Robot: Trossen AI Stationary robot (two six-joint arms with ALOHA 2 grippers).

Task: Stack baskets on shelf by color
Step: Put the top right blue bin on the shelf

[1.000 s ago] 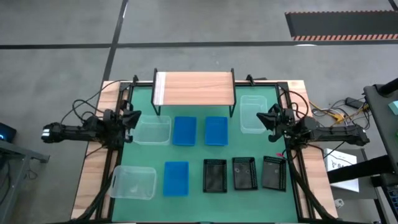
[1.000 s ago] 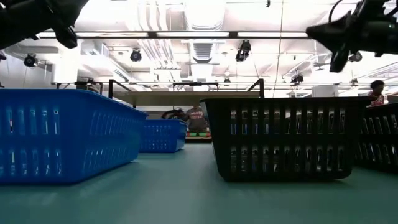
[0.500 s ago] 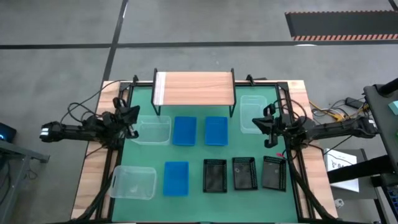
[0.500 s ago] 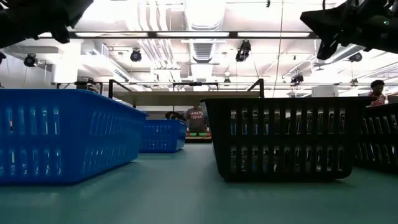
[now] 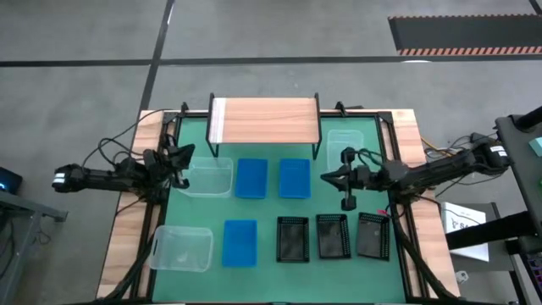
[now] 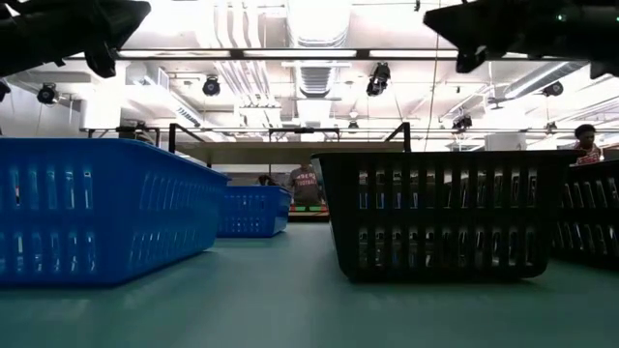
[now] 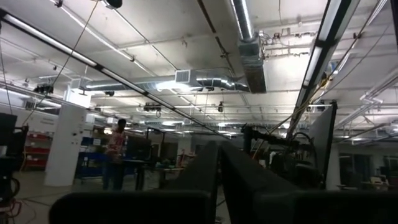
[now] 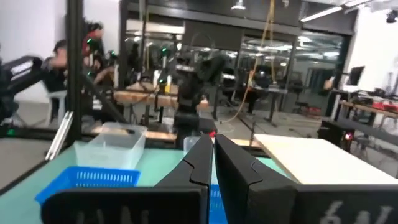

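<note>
The shelf, a light wooden plank on thin black legs, stands at the table's far edge. On the green mat rest three blue baskets, three clear ones and three black mesh ones. My left gripper is shut, raised at the left edge beside the far-left clear basket, and tipped up toward the ceiling in its wrist view. My right gripper is shut and hovers over the mat between a blue basket and the far-right clear basket.
The near blue basket and a black basket fill the low view. The right wrist view looks across a blue basket and a clear basket to my left arm. People show in the room behind.
My right gripper has swung from the table's right edge toward the middle, rising a little and rolling, and has stayed shut. My left gripper has kept its place and turned slightly. No basket has moved.
</note>
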